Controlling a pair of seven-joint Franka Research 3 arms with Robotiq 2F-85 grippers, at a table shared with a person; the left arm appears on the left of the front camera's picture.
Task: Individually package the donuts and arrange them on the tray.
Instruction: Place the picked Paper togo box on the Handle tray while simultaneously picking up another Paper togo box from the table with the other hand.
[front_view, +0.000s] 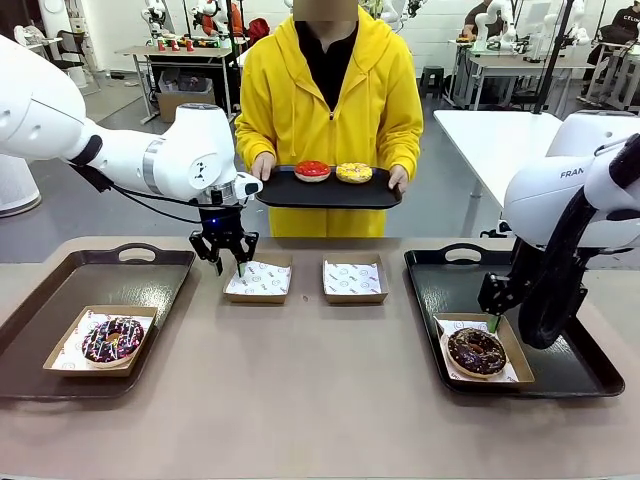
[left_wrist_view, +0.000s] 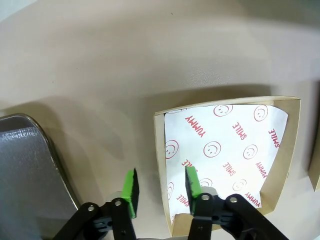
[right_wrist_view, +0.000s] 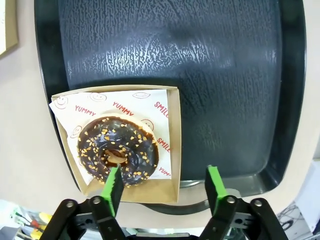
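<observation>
My left gripper (front_view: 228, 262) (left_wrist_view: 160, 187) hangs open over the left wall of an empty paper-lined box (front_view: 259, 279) (left_wrist_view: 225, 150), one finger on each side. A purple sprinkled donut (front_view: 112, 339) lies boxed on the left tray (front_view: 60, 290). On the right tray (front_view: 450, 280) (right_wrist_view: 225, 75), a chocolate donut (front_view: 476, 351) (right_wrist_view: 120, 150) sits in its box (right_wrist_view: 150, 192). My right gripper (front_view: 492, 318) (right_wrist_view: 164, 184) stands open just above that box's edge, holding nothing. A person holds a black tray (front_view: 330, 193) with a red donut (front_view: 312, 170) and a yellow donut (front_view: 354, 172).
A second empty box (front_view: 354, 280) rests at the table's middle, right of the first. The left tray's corner (left_wrist_view: 25, 175) lies close beside my left fingers. Bare table spreads toward the front edge. The person stands at the far side.
</observation>
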